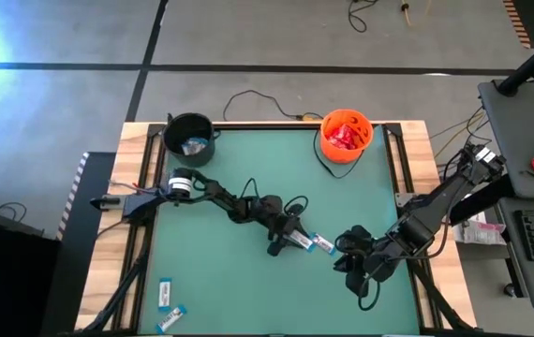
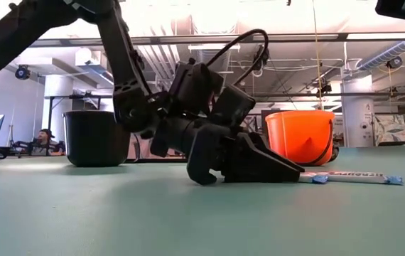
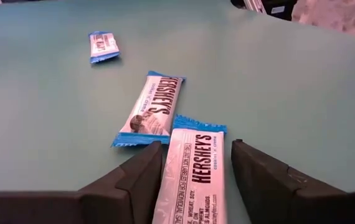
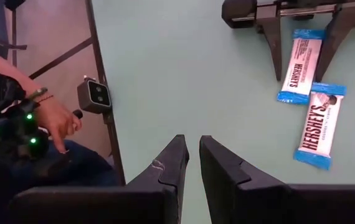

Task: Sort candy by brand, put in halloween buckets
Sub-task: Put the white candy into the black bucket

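My left pincer sits low on the green worktop, fingers apart with a white-and-blue Hershey's bar lying between them; I cannot tell whether the fingers touch the wrapper. My left wrist view shows the printed lettering on that glossy flat wrapper, a second bar just beyond it at an angle, and a small blue-edged packet farther off at upper left of the frame.

My right wrist view shows my right pincer with its fingers nearly together, holding nothing, above bare mat. At upper right of that frame lie the same two bars, one between the left pincer's fingers. At the left of that frame is the worktop's dark rail and a person's hand beyond it.

In the high view my left pincer is near mid-frame and my right pincer is at lower right. Two more bars lie at lower left, with open mat around them. Farthest, at the top edge, stand the black cauldron bucket holding pale candy and the orange plastic bucket holding red packets.

The low view shows both buckets upright behind my left pincer.
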